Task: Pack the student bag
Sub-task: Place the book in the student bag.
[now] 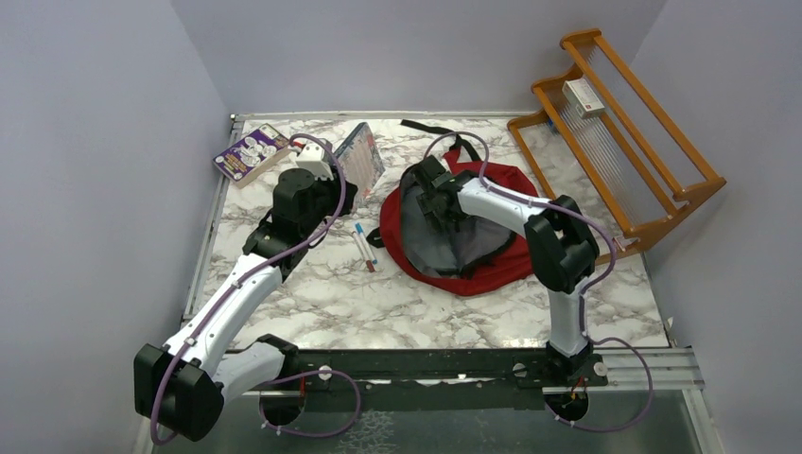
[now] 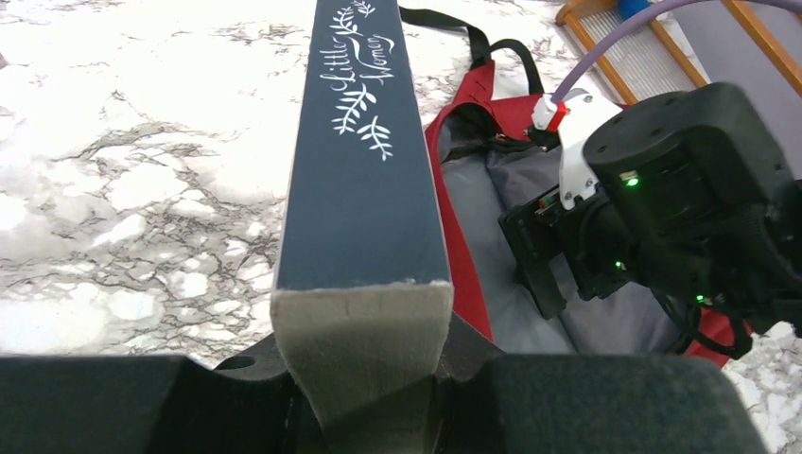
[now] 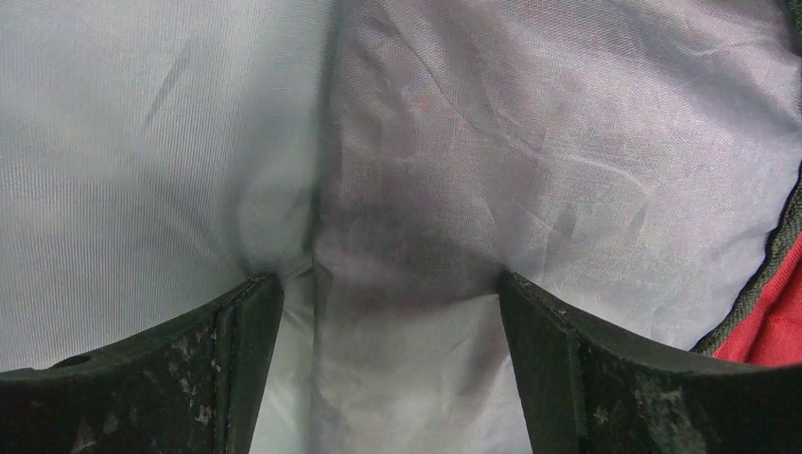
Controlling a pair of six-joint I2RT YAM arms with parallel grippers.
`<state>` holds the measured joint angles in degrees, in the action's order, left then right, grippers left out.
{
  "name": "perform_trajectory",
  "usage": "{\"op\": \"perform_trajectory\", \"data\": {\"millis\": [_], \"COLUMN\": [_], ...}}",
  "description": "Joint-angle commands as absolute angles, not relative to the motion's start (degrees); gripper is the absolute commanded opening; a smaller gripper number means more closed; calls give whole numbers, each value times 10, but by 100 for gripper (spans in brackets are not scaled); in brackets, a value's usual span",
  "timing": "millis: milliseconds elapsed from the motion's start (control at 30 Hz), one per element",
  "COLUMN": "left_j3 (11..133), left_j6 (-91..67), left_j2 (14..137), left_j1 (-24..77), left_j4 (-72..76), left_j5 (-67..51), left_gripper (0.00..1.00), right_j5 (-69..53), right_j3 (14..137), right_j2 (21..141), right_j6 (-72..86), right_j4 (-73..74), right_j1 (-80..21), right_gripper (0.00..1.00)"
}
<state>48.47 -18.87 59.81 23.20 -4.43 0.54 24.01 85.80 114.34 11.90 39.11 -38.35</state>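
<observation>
The student bag [image 1: 498,260] is a red backpack with grey lining, lying open at the table's middle right. My right gripper [image 1: 431,196] is inside its mouth, open, with the jaws wide apart against the grey lining [image 3: 426,142]; a strip of red shell [image 3: 771,331] shows at the right. My left gripper [image 1: 326,178] is shut on a dark blue book [image 2: 364,170] with "Little Women" on its spine. It holds the book on edge just left of the bag's red rim [image 2: 463,255]. The right gripper also shows in the left wrist view [image 2: 544,251].
A purple book [image 1: 248,153] lies at the far left. Two pens [image 1: 362,244] lie between the arms, left of the bag. A wooden rack [image 1: 615,132] with a small box [image 1: 584,96] stands at the far right. A black strap [image 1: 426,128] trails behind the bag.
</observation>
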Motion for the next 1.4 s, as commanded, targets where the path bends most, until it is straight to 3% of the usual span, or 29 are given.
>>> {"op": "perform_trajectory", "data": {"millis": [0, 167, 333, 567, 700, 833, 1367], "left_j3": [503, 496, 498, 502, 508, 509, 498], "left_j6": [-180, -187, -187, -190, -192, -207, -423], "left_j2": [578, 577, 578, 581, 580, 583, 657], "left_j1": [229, 229, 231, 232, 233, 234, 269], "left_j4": [-9, -3, -3, -2, -3, -3, 41], "left_j5": [23, 20, 19, 14, 6, -20, -202], "left_gripper": [0, 0, 0, 0, 0, 0, 0], "right_j5": [351, 413, 422, 414, 387, 359, 248], "right_j3": [877, 864, 851, 843, 848, 856, 817], "right_j2": [1182, 1196, 1176, 1157, 1130, 1091, 985], "right_j6": [113, 115, 115, 117, 116, 107, 128], "right_j4": [432, 434, 420, 405, 399, 391, 308], "right_j1": [-399, -407, -409, -409, -409, -409, -364], "right_gripper": [90, 87, 71, 40, 15, 1, 1]}}
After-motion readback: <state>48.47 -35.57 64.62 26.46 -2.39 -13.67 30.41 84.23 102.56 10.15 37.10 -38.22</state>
